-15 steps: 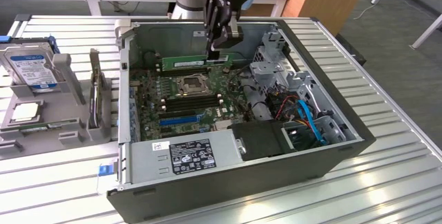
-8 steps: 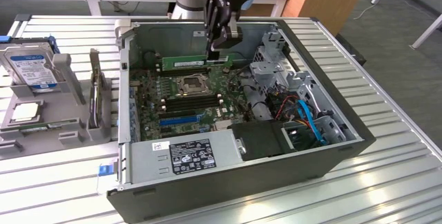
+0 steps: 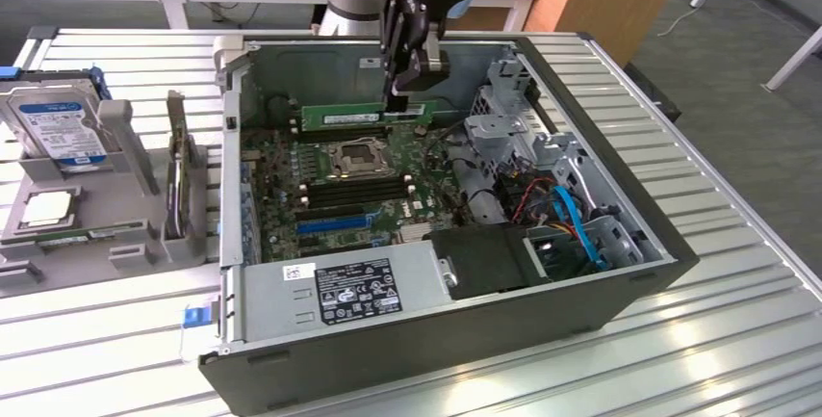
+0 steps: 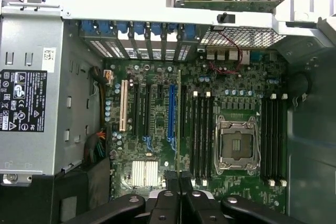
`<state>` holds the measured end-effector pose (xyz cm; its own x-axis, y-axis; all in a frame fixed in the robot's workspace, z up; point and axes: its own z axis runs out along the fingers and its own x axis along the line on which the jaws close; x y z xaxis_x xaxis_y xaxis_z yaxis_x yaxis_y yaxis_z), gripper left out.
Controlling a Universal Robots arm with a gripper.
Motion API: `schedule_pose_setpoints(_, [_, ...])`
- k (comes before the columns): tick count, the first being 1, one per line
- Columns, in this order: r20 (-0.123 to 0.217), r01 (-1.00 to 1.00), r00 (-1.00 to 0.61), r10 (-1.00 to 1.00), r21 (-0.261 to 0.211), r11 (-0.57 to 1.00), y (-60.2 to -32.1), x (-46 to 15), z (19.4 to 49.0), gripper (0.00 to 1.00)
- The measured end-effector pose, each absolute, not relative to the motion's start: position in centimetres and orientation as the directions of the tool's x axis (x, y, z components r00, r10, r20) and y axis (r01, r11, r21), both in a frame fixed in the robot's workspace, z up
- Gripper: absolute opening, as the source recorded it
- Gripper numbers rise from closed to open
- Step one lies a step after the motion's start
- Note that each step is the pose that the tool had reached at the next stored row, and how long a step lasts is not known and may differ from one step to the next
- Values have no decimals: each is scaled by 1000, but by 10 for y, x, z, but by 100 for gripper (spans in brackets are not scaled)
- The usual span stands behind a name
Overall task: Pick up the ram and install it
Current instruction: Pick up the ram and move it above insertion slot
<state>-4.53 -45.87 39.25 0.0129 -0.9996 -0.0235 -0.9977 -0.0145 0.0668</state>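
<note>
Over the motherboard (image 3: 285, 162), beside the drive cage (image 3: 507, 133), the gripper (image 3: 406, 101) pinches the ram (image 3: 341, 117) edge-up.

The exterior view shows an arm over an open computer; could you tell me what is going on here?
The arm's gripper is shut on the ram, holding the green stick in the air over the motherboard inside the open computer case. The stick is not yet seated: the black memory slots beside the CPU socket look empty. A hard drive stands outside the case, on the exterior view's left.
</note>
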Motion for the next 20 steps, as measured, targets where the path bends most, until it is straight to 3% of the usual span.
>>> schedule_pose_setpoints(20, [-24, -998, 13, -1000, 66, -15, -443, -45, 390, 12])
